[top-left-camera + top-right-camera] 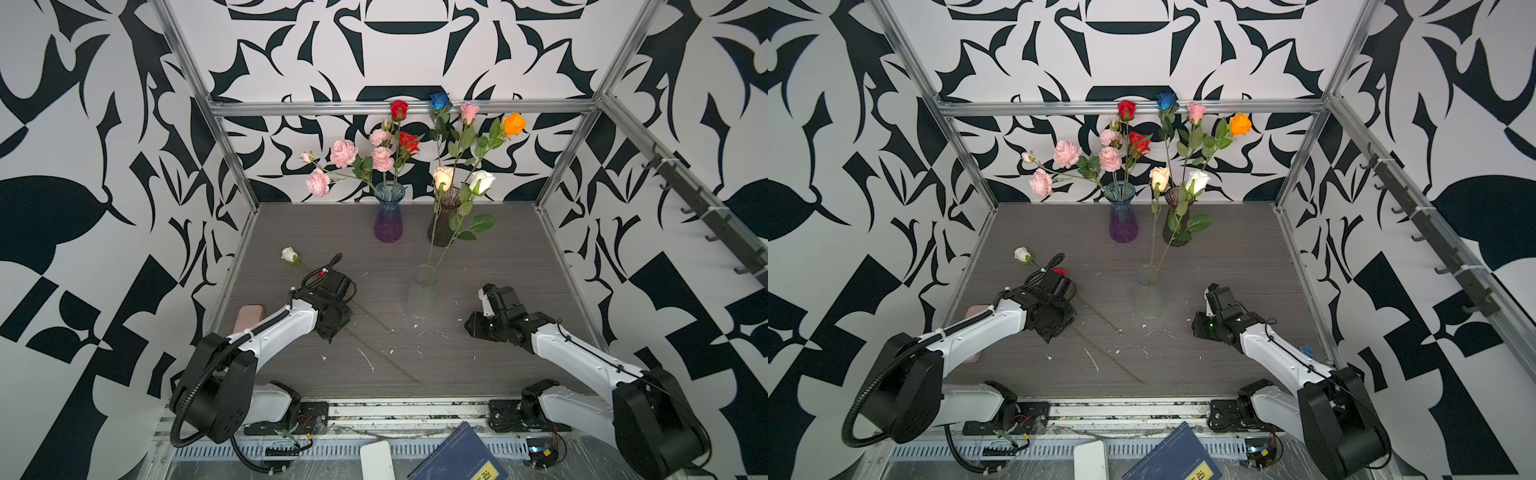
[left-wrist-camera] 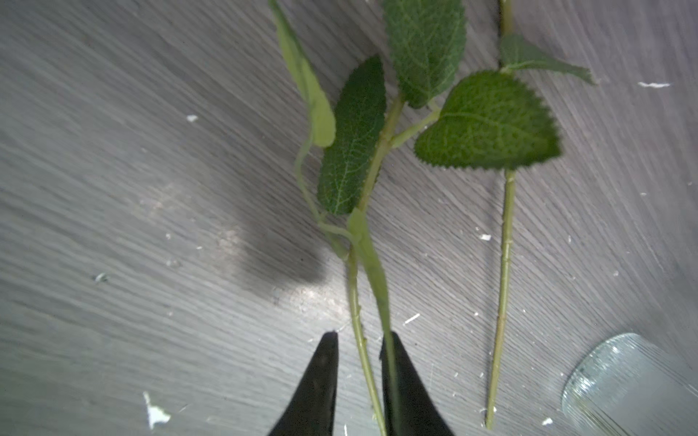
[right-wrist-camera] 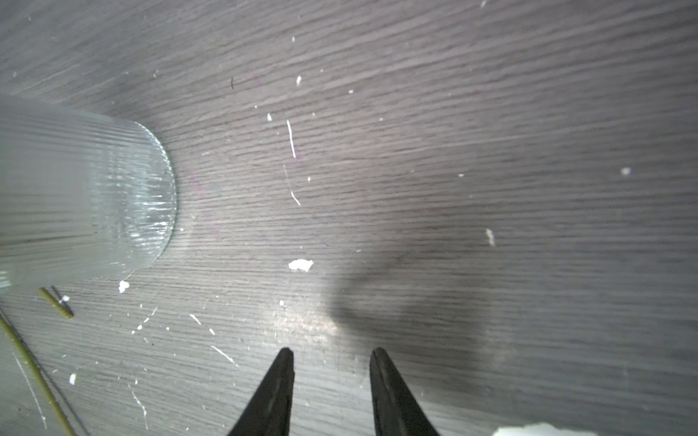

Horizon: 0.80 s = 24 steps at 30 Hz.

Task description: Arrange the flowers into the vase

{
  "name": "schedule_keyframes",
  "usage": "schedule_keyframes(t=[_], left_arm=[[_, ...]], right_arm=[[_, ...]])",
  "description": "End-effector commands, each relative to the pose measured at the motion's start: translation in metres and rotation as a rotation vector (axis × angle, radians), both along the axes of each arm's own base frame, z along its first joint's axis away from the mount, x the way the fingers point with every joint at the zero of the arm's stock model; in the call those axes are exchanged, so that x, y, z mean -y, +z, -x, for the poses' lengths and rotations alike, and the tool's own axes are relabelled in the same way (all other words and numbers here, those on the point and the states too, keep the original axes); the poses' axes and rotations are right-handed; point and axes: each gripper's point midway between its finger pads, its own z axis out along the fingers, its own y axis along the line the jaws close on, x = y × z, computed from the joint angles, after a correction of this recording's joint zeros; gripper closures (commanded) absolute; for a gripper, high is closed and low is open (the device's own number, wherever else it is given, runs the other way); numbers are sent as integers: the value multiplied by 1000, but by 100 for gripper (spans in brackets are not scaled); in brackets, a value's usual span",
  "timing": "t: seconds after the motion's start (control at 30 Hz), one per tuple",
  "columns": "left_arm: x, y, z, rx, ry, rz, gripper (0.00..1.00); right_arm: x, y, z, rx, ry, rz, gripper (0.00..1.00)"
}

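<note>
Holding cream rose (image 1: 443, 178), white rose (image 1: 482, 181): clear vase (image 1: 424, 291); pink spray (image 1: 344, 153) in purple vase (image 1: 388, 224)

Bare bench (image 1: 498, 257) right of the clear ribbed vase (image 1: 423, 297) lies free. That vase stands mid-bench, its two rose stems (image 1: 430, 257) leaning far. Loose flower stems (image 1: 386, 359) cross the near-left side; the purple vase (image 1: 388, 218) and brown vase (image 1: 446, 226) block the far middle.

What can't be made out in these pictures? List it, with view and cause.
Left gripper: tips hidden under its own wrist in both top views.
Red patch beside it: top view, mostly under the arm; bloom or not, unclear.
Pink object: top view, partly behind the left arm.
Blue book: top view, cut by the lower edge; label too small.
Clear vase: left wrist view, only its base inside the picture.
</note>
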Motion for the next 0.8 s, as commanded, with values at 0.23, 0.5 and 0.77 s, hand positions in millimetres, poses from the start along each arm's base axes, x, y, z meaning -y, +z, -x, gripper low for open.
schedule_keyframes(t=[0.23,0.5,0.77], left_arm=[[-3,-10,-3,-37,13,-37,76],[-1,-14,-6,-56,-1,-50,78],[-1,-16,-6,-61,-11,-57,88]], right_arm=[[1,1,2,5,2,8,62],[1,2,2,8,2,7,62],[1,2,2,9,1,7,62]])
